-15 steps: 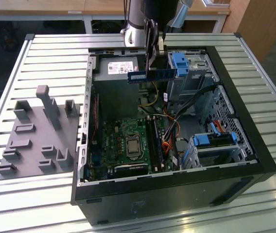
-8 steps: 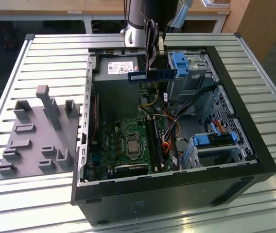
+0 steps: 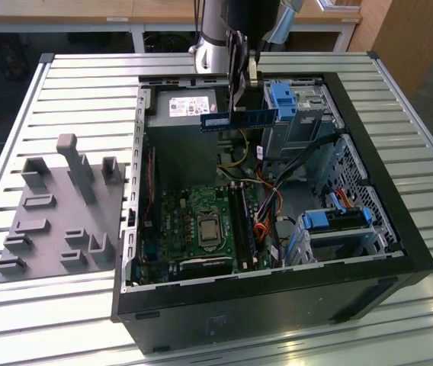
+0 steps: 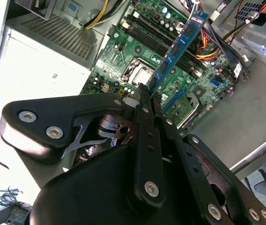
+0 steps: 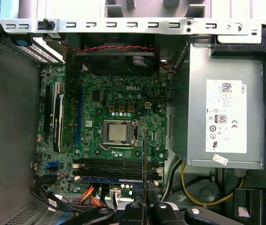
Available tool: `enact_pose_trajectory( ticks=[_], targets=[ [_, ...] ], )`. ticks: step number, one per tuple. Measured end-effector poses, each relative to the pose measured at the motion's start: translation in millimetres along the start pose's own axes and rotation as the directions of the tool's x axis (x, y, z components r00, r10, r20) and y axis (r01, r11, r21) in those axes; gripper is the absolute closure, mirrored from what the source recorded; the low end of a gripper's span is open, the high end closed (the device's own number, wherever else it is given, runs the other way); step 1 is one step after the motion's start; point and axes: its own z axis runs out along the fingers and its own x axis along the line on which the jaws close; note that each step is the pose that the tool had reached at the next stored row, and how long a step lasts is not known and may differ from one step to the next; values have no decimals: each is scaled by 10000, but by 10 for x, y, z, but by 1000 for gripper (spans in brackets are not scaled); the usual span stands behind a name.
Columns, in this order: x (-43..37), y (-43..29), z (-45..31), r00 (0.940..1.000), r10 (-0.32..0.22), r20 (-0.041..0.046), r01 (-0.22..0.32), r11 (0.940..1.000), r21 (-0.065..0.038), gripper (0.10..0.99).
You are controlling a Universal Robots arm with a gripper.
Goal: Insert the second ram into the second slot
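Above the motherboard [image 3: 194,206], one gripper [image 3: 241,101] clamped on one second ram [image 3: 239,119], stick level, well clear of the board. One other blue stick [image 5: 109,178] seated in motherboard slots. Two blue drive-bay latches [image 3: 283,97] beside the motherboard.

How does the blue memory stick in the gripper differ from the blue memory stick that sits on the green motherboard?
The long, flat blue memory stick with a pale label hangs in the air, clamped by the black gripper; the seated blue stick sits in a slot on the green motherboard. The held stick lies across the slots' line; the seated one runs along it. Both are long, thin and blue.
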Motion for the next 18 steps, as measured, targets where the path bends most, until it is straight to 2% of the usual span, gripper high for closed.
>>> enact_pose_trajectory(
  ticks=[18],
  targets=[
    [9, 0, 1, 9999, 4, -106, -4, 10000, -3, 949]
  ],
)
